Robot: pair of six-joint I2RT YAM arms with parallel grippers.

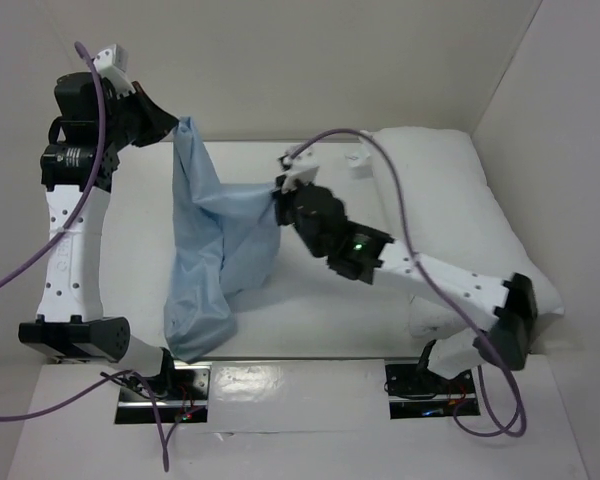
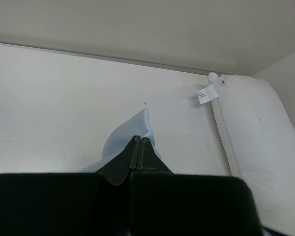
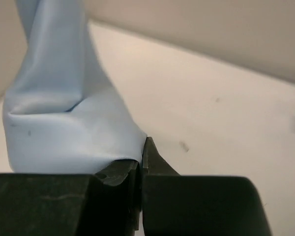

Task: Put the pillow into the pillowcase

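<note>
The pale blue pillowcase [image 1: 215, 250] hangs limp over the table's left half, its lower end resting near the front edge. My left gripper [image 1: 175, 128] holds its top corner high at the back left, jaws shut on the fabric [image 2: 132, 129]. My right gripper [image 1: 280, 192] is shut on the pillowcase's right edge [image 3: 78, 128], with cloth pinched between the jaws. The plump white pillow [image 1: 450, 215] lies along the right side of the table, its small white tag [image 2: 207, 94] at the far corner. Neither gripper touches the pillow.
White walls close the back and right of the table [image 1: 130, 250]. The right arm's forearm [image 1: 430, 275] stretches across the pillow's near end. Purple cables [image 1: 390, 190] loop over both arms.
</note>
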